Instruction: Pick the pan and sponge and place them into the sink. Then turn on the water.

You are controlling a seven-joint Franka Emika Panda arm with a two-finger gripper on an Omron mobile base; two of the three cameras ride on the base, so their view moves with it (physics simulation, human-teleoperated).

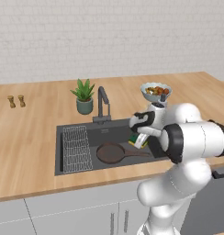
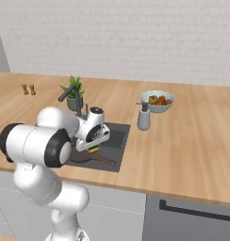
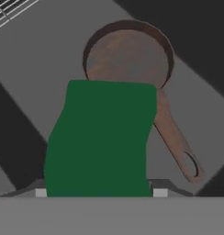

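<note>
The dark brown pan [image 1: 113, 153] lies flat on the floor of the dark grey sink [image 1: 107, 134], its handle pointing right. In the hand view the pan [image 3: 127, 53] lies straight below, handle toward the lower right. My gripper [image 1: 139, 136] hangs over the right part of the basin, shut on the sponge [image 1: 137, 140], which shows yellow and green. The sponge's green face [image 3: 104, 137] shows between my fingertips in the hand view. From the right base view the sponge [image 2: 93, 149] hangs just above the pan [image 2: 88, 158]. No stream runs from the dark tap [image 1: 103, 103].
A wire grid rack [image 1: 77, 148] lies in the sink's left part. A potted plant [image 1: 84, 96] stands behind the sink, beside the tap. A pale bowl of food [image 1: 155, 92] and a soap dispenser [image 2: 143, 117] stand to the right. Two small shakers [image 1: 16, 101] stand far left.
</note>
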